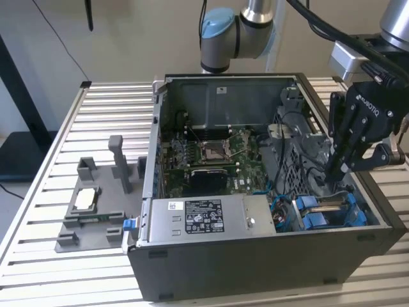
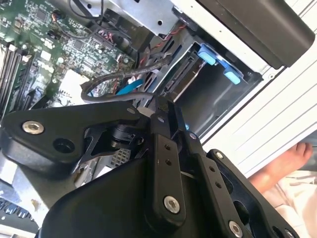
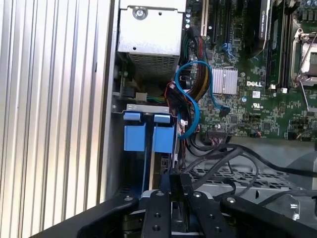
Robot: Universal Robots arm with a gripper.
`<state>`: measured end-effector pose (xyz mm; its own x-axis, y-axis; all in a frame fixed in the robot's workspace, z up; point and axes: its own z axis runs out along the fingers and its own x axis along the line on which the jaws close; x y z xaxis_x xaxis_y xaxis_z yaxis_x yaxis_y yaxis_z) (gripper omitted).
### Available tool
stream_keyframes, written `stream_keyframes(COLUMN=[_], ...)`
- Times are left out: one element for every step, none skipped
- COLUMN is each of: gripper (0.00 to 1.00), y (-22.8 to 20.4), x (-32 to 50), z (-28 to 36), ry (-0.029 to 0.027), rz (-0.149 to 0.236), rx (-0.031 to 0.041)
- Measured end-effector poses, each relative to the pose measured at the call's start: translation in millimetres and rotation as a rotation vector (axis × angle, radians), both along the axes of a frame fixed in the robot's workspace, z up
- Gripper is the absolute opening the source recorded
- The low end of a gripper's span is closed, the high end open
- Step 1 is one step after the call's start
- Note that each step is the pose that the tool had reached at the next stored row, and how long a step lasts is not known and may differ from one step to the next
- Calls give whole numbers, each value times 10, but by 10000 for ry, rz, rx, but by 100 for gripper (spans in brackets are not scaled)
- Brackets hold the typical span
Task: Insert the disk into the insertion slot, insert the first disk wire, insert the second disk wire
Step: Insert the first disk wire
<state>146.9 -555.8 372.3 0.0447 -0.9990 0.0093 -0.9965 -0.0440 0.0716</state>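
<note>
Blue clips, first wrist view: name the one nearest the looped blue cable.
The blue clip that the blue cable curves right beside; the other clip sits by the case wall.

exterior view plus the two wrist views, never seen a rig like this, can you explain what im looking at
This is a robot arm working inside an open computer case that sits on a slatted metal table. The exterior view comes from a camera off the arm. Both wrist views come from cameras riding near the arm's end, looking past its black gripper. Inside the case are a green motherboard and a silver power-supply box. Beside the case lies a grey holder. The gripper hangs at the insertion slot, a metal cage with blue clips, where the disk appears to stand edge-on. Whether it holds anything is hidden.
</note>
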Motion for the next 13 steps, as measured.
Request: stream_keyframes(gripper=[19,19,19,19,19,19,19,19,19,19,19,19,19], y=[-2,-4,-6,-8,-10,-11,-13,-14,-15,-15,-15,-15,-15], x=[8,16,25,33,41,48,55,63,70,79,89,99,109], z=[-7,-14,-21,-28,-35,-43,-51,-60,-68,-78,-88,-99,-110], ry=[-4,-10,-17,-27,-41,-58,-76,-100,-125,-152,-168,-179,-186], rz=[0,-1,0,0,0,0,0,0,-1,0,-3,-12,-24], rx=[-22,-40,-56,-72,-86,-96,-104,-112,-119,-124,-123,-123,-124])
